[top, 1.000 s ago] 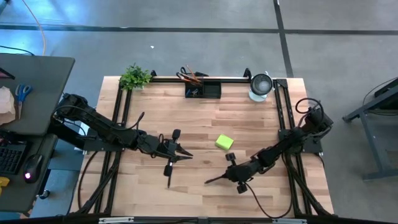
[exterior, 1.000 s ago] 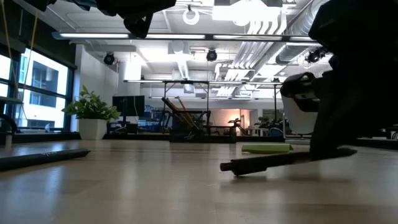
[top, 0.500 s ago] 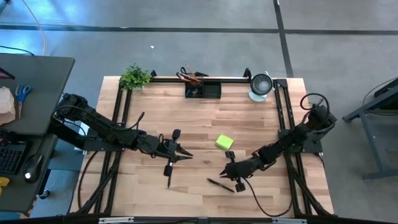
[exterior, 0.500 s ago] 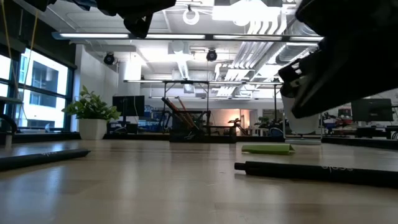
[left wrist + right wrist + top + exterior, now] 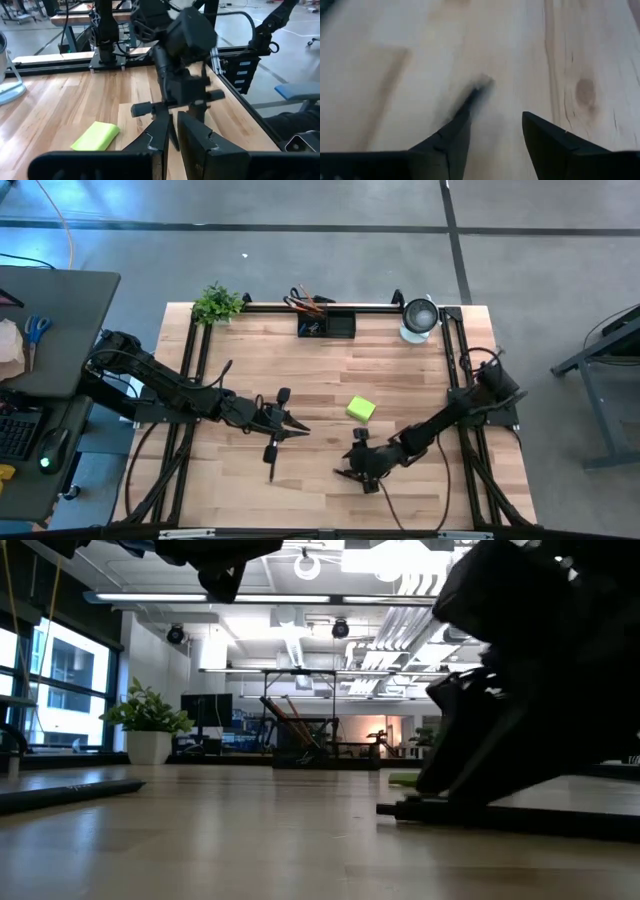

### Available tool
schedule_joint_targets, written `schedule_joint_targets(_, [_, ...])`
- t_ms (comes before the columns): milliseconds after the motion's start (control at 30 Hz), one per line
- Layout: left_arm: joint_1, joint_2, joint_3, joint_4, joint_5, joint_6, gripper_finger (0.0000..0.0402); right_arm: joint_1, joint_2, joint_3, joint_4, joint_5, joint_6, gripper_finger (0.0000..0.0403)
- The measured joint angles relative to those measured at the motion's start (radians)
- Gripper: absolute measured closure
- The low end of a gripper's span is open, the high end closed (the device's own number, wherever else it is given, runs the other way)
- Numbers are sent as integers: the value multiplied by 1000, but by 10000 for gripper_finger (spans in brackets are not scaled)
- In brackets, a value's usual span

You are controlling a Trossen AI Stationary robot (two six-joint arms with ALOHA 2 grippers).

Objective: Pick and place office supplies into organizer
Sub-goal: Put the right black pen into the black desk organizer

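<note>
The organizer (image 5: 327, 325) sits at the middle of the tabletop's (image 5: 300, 390) far edge, with office supplies standing in it. The potted plant (image 5: 216, 304) stands at the far left corner, the round cup (image 5: 419, 318) near the far right corner. The sticky-note pad (image 5: 361, 409) lies a little right of centre. Left of it, toward the near edge, rests a pen (image 5: 273, 452), beside the left gripper (image 5: 298, 428). Nearer than the pad, the right gripper (image 5: 347, 472) is down at a second pen (image 5: 400, 809) lying on the tabletop.
</note>
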Motion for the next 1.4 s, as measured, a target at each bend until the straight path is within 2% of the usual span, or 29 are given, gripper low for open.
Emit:
schedule_joint_targets(133, [0, 0, 0, -16, 0, -25, 373, 2, 20, 72, -114, 5, 17, 238])
schedule_joint_targets(367, [0, 0, 0, -37, 0, -60, 373, 20, 20, 146, -208, 10, 29, 273])
schedule_joint_targets(533, [0, 0, 0, -35, 0, -115, 373, 48, 18, 216, -303, 16, 81, 283])
schedule_joint_targets(800, [-32, 99, -1, 95, 1, -149, 373, 105, 17, 267, -373, 56, 239, 283])
schedule_joint_targets(1000, [-104, 138, 0, 225, 0, -108, 373, 161, 16, 236, -374, 132, 364, 283])
schedule_joint_targets(1100, [-142, 139, 0, 230, -12, -85, 373, 198, 16, 225, -363, 197, 406, 283])
schedule_joint_targets(1267, [-181, 139, 0, 234, -30, -51, 373, 268, 16, 222, -337, 363, 425, 283])
schedule_joint_targets(1400, [-184, 139, 0, 235, -30, -49, 373, 294, 20, 222, -334, 419, 425, 284])
